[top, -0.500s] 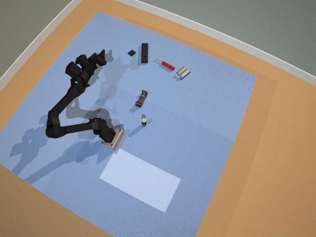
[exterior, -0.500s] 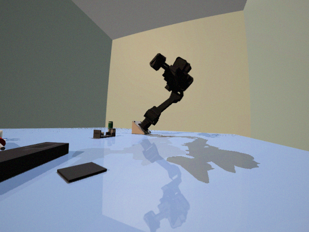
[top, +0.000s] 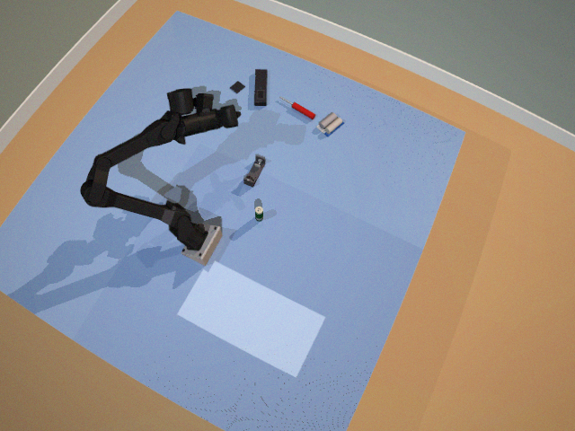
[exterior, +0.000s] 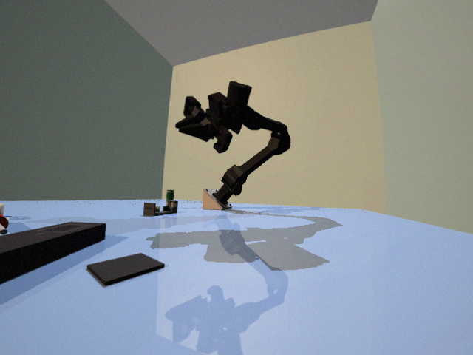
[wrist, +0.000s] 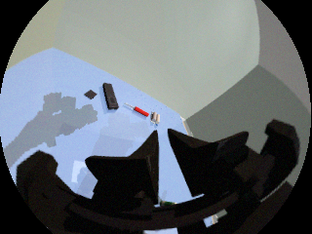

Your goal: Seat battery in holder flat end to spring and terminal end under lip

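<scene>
Blue table: a broad, glossy blue top, crossed by the arm's shadows, with a pale rectangle near the arm's foot.
Surround: tan surface around the blue, edged by a whitish strip.
Room: plain walls, one yellowish, one dark grey-green, one paler green, under a grey ceiling.
Pincer: raised well above the table, its fingers nearly together with a narrow gap between the tips; it grasps nothing and touches nothing.
Arm: black, bent, on a light wedge-shaped base.
Battery: green with a pale top, upright on the table, outside the holder and well apart from the pincer.
Holder: dark, with raised ends, near the battery, unfilled.
Far side: black remote beside a flat black tile; red screwdriver near two pale cylinders.
</scene>
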Motion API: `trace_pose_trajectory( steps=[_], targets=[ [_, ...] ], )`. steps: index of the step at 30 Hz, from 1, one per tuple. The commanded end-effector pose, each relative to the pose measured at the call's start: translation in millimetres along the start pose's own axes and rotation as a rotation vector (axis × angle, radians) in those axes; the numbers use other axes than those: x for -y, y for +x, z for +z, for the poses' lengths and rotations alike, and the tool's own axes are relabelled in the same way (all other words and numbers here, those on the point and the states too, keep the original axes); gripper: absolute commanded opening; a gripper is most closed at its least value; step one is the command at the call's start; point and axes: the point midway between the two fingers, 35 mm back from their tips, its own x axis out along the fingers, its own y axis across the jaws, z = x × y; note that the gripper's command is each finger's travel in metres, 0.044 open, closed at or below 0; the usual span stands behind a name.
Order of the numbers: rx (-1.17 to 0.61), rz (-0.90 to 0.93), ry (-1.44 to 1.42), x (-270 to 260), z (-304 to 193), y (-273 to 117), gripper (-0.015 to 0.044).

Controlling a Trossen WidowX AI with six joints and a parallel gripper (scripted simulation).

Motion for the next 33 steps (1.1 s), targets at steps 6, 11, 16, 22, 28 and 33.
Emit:
trace_pose_trajectory(
  steps=[6, 11, 16, 22, 28, 33],
  targets=[
    [-0.652, 0.155, 0.208, 55, -135, 20, 0.0000],
    [-0.931, 0.363, 0.452, 65, -193, -5, 0.0000],
    [-1.053, 0.545, 0.661, 66, -215, -28, 0.0000],
    [-1.053, 0.545, 0.661, 63, -218, -25, 0.0000],
    [-1.052, 0.545, 0.661, 34, -244, -6, 0.0000],
    [-1.052, 0.547, 0.661, 12, -263, 4, 0.0000]
  ],
)
